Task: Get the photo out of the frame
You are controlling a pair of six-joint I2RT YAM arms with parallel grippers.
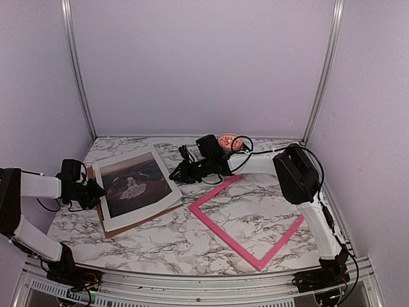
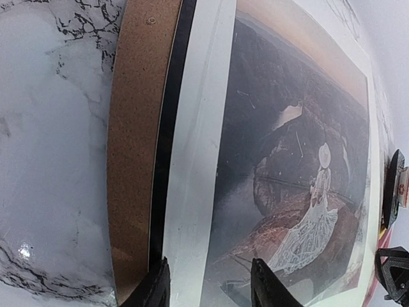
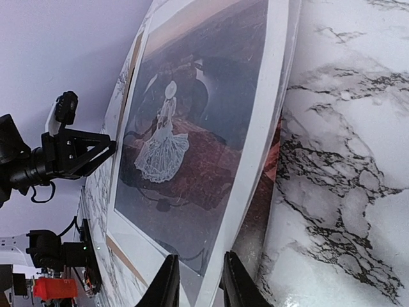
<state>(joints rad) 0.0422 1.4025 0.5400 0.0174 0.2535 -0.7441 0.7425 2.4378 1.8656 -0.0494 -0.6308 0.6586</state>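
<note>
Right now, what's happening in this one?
The pink frame lies empty on the table. The photo rests on a brown backing board to its left. The left gripper sits over the photo's left margin, jaws apart. The right gripper has narrow jaws around its opposite edge, grip unclear.

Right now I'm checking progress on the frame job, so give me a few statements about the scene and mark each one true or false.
1. The frame lies empty on the table. True.
2. The photo lies face down. False: its picture side faces up.
3. The photo rests on the brown backing board. True.
4. Both claws are at the frame. False: the left claw and the right claw are each at an edge of the photo, on opposite sides of it.
5. The left claw is shut tight. False: its jaws stand apart.
</note>
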